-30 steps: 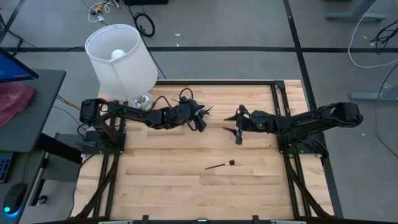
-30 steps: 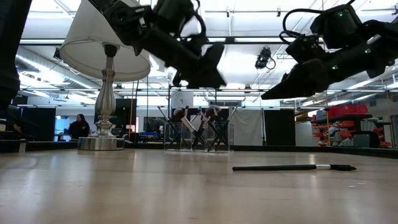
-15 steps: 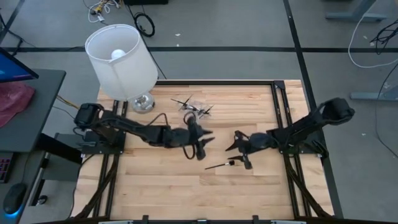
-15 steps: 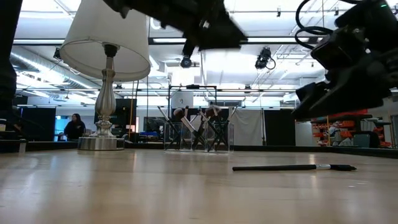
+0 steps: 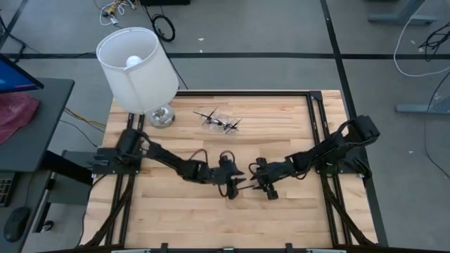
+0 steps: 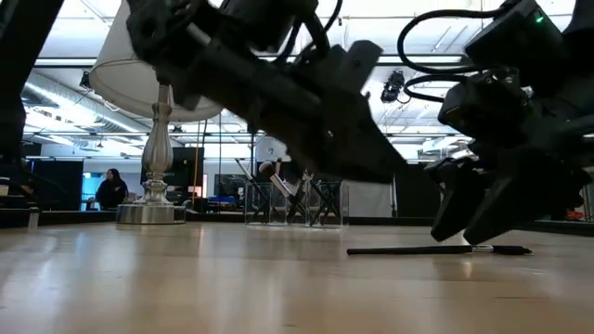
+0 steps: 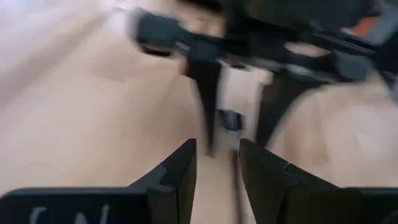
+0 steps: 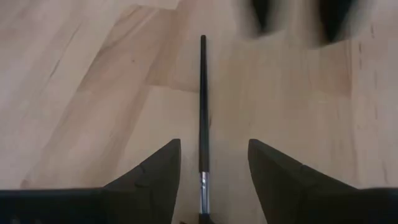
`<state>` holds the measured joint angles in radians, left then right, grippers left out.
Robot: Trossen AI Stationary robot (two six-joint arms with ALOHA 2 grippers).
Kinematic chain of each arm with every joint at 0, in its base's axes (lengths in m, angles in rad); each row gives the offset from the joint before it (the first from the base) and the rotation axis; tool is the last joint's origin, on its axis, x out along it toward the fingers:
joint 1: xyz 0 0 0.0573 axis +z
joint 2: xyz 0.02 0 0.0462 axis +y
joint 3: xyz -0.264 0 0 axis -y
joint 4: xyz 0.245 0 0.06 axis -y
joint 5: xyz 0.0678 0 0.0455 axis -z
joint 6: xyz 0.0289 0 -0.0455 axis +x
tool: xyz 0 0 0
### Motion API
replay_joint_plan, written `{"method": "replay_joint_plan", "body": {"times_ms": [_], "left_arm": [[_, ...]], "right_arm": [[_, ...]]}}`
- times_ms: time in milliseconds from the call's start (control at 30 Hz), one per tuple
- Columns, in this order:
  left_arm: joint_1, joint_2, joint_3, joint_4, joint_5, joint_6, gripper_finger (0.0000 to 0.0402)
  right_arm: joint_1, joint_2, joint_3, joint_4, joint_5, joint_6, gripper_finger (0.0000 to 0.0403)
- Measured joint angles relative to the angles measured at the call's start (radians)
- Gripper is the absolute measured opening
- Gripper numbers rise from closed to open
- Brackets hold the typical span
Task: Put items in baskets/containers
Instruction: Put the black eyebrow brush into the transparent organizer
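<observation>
One thin dark makeup brush (image 5: 247,185) lies flat on the wooden table, near its middle. My right gripper (image 5: 262,186) is open and low over the brush's bristle end. In the right wrist view the handle (image 8: 202,106) runs out between its fingers. My left gripper (image 5: 235,187) is open too and faces it from the handle's free end. The clear container (image 5: 218,121) stands at the far middle of the table with several brushes sticking out of it.
A lamp with a white shade (image 5: 137,63) stands on the table's far left corner. Black frame rails (image 5: 315,133) run along the table's left and right sides. Bare wood lies toward the near edge. A person (image 6: 118,188) shows far back in the room.
Both grippers have come down and toward the table's near edge, closing in on the lying brush. My left gripper left the container at the far middle and swung toward the brush's handle end. My right gripper tipped downward over the bristle end. The brush has not moved.
</observation>
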<state>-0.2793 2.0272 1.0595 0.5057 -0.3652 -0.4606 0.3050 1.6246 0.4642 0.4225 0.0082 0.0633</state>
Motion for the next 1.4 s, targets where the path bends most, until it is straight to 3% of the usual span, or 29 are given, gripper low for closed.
{"method": "replay_joint_plan", "body": {"times_ms": [333, 533, 700, 833, 1000, 1133, 1267, 1400], "left_arm": [[-0.061, 0.232, 0.020, 0.301, -0.086, 0.103, 0.0124], [-0.061, 0.307, 0.100, 0.280, -0.091, 0.115, 0.0124], [-0.062, 0.322, 0.126, 0.193, -0.108, 0.091, 0.0122], [-0.063, 0.340, 0.126, 0.140, -0.130, 0.026, 0.0094], [-0.063, 0.347, 0.121, 0.127, -0.140, 0.008, 0.0023], [-0.064, 0.348, 0.121, 0.128, -0.146, 0.003, 0.0015], [-0.064, 0.348, 0.123, 0.141, -0.151, 0.015, 0.0014], [-0.063, 0.352, 0.119, 0.200, -0.153, 0.060, 0.0011]], "right_arm": [[-0.003, -0.152, 0.006, -0.173, 0.086, -0.059, 0.0192], [-0.003, -0.302, 0.007, -0.314, 0.164, -0.041, 0.0192], [0.001, -0.348, 0.006, -0.325, 0.168, -0.017, 0.0192], [0.008, -0.337, 0.006, -0.333, 0.167, -0.016, 0.0192], [0.038, -0.335, 0.003, -0.333, 0.169, 0.060, 0.0192], [0.049, -0.336, -0.024, -0.321, 0.214, 0.143, 0.0192], [0.055, -0.336, -0.119, -0.168, 0.218, 0.180, 0.0192], [0.086, -0.336, -0.303, 0.249, 0.218, 0.247, 0.0192]]}}
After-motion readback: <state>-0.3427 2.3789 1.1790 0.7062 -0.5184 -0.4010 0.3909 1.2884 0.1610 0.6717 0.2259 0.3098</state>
